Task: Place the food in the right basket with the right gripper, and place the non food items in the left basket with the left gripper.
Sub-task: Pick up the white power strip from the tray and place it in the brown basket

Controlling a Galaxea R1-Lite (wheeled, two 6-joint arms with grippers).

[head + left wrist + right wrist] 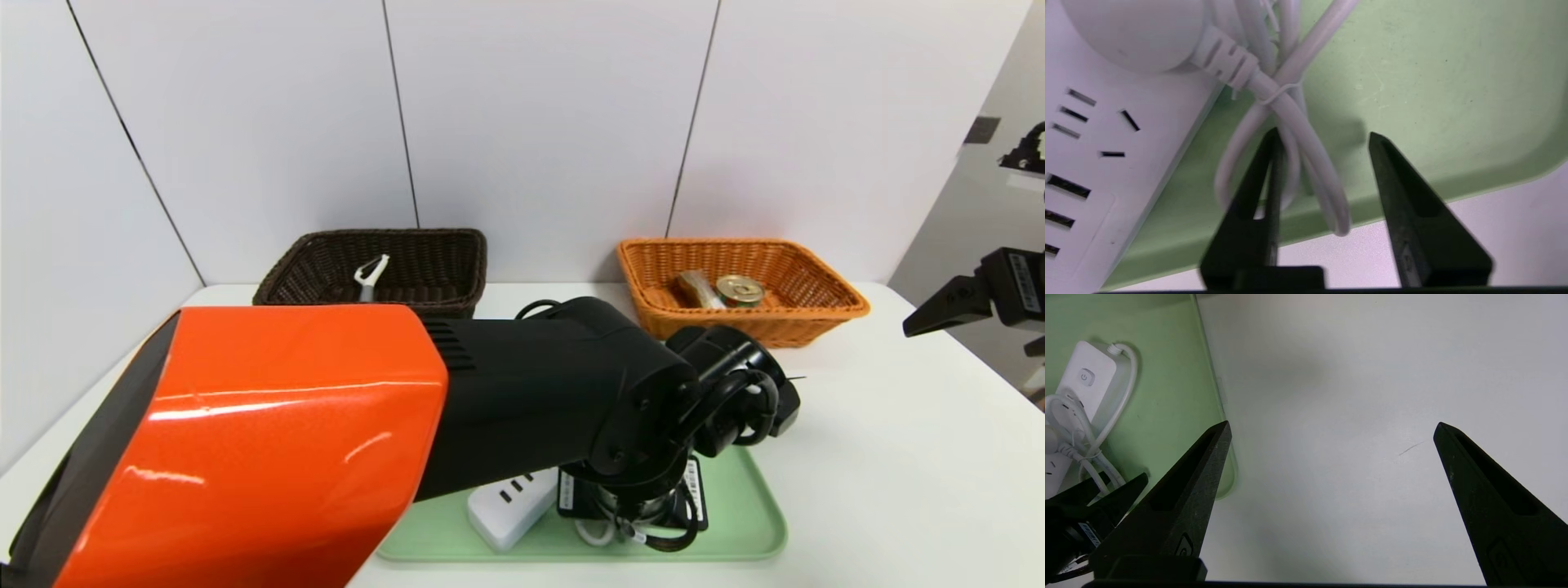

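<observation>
A white power strip (1106, 134) with its bundled cable (1310, 157) lies on the green tray (1433, 81). My left gripper (1323, 132) is open low over the tray's edge, its fingers on either side of the cable loops, one loop lying outside. In the head view the strip (510, 502) shows beside the left wrist, which hides the fingers. My right gripper (1332, 424) is open and empty above bare table beside the tray (1167, 375). The dark left basket (424, 269) holds a white utensil (371, 273). The orange right basket (784, 327) holds a tin can (740, 290) and a packet (698, 287).
The left arm's orange shell (269, 441) covers the table's left front. Black parts of the right arm (971, 298) show at the right edge. Both baskets stand against the white back wall. White tabletop (898, 457) lies to the tray's right.
</observation>
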